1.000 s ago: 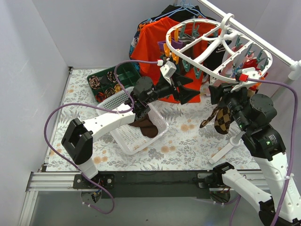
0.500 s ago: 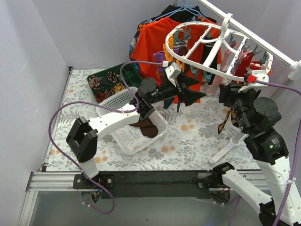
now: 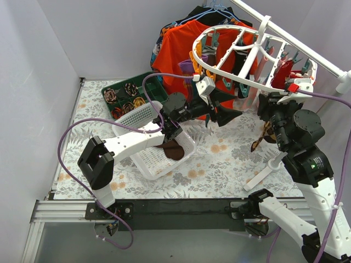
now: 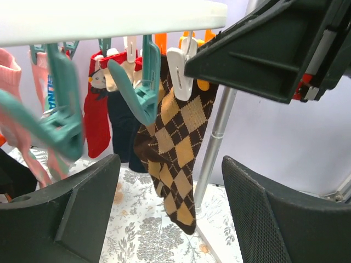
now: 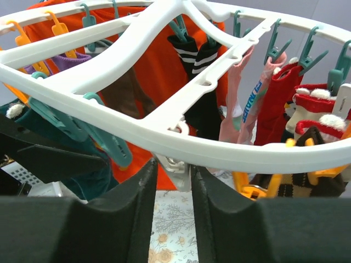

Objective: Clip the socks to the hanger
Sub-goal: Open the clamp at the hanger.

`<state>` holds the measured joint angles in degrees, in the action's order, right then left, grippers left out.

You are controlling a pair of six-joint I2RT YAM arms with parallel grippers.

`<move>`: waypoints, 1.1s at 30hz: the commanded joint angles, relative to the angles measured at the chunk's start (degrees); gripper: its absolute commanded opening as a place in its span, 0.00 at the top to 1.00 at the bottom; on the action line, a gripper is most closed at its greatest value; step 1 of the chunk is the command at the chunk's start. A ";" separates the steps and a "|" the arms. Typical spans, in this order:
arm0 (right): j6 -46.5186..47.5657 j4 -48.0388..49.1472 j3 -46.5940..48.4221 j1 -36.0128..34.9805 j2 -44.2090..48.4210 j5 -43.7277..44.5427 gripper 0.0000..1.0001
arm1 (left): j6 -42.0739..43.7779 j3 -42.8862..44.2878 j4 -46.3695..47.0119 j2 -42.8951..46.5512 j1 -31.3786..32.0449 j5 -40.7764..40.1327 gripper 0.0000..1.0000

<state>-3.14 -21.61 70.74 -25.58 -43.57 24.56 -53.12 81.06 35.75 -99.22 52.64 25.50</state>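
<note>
The white oval hanger (image 3: 227,75) hangs tilted from the rail, with several socks clipped on. A tan-and-brown argyle sock (image 3: 261,136) hangs from its near right rim; in the left wrist view the sock (image 4: 178,142) hangs from orange clips. My right gripper (image 3: 270,105) is up under that rim (image 5: 219,148), its jaws closing on a white clip (image 5: 178,164). My left gripper (image 3: 230,106) is open and empty, held in the air left of the argyle sock, facing it (image 4: 170,219). A dark brown sock (image 3: 173,149) lies in the basket.
A white basket (image 3: 143,159) stands mid-table. A green tray (image 3: 112,104) of rolled bundles sits behind it. An orange T-shirt (image 3: 178,49) hangs at the back. The white rail (image 3: 296,44) and its post foot (image 3: 263,172) stand at the right.
The hanger has swung up and back. My left gripper has moved right toward the hanger's rim. The argyle sock has swung and now hangs narrower under the rim.
</note>
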 commanded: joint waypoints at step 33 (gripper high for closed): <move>-4.07 2.36 2.82 -0.17 1.65 -4.69 0.99 | 17.71 6.04 8.37 -5.98 6.86 -12.58 0.29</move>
<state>-6.24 -20.88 71.46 -25.58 -42.72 21.23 -37.74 83.22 44.60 -104.29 59.48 16.64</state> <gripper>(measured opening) 0.022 0.713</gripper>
